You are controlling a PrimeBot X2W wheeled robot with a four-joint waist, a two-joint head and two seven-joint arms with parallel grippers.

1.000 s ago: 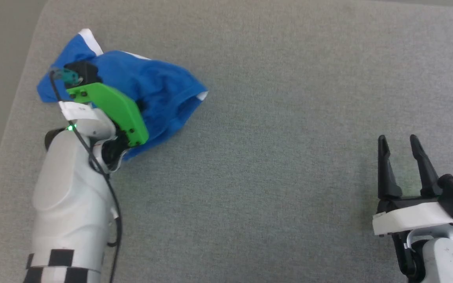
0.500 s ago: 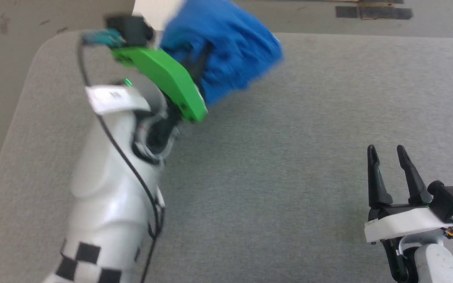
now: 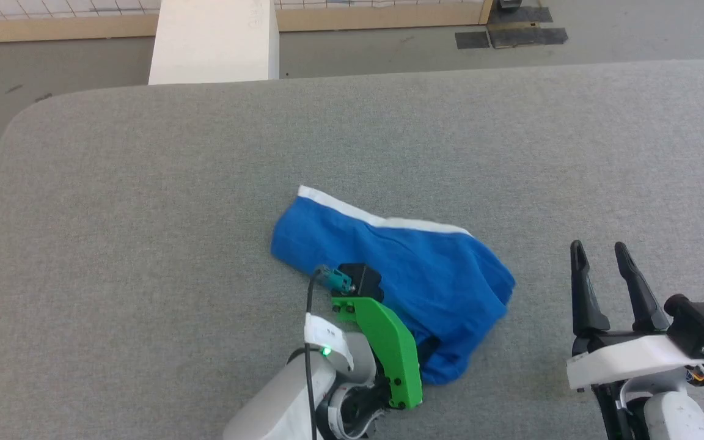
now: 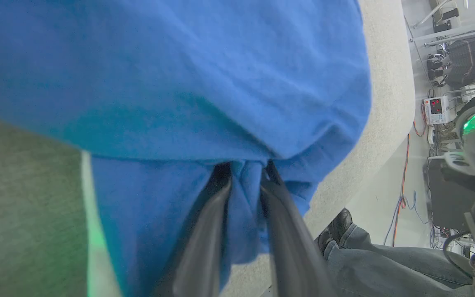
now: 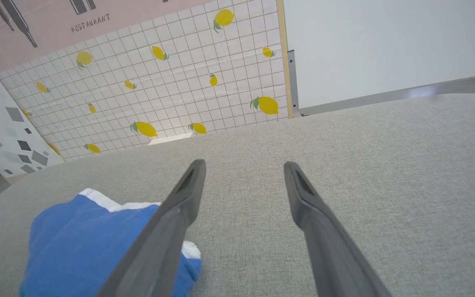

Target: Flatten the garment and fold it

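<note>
- Your left gripper (image 4: 246, 167) has its fingertips buried in a fold of the garment (image 4: 179, 82). You can't tell whether they pinch the cloth or just sit in it.
- From the head, the green wrist plate (image 3: 392, 348) covers those fingers and the garment's near edge.
- Left wrist view: the blue cloth runs off the top and left edges, soft with blur.
- A person's jeans leg (image 4: 386, 268) and dark shoe (image 4: 336, 225) are cut by the bottom edge.
- Right wrist view: your right gripper (image 5: 243, 164) hides part of the garment behind one finger, and the bottom edge crops the rest.
- Your left forearm (image 3: 278, 403) is cropped at the head view's bottom edge.
</note>
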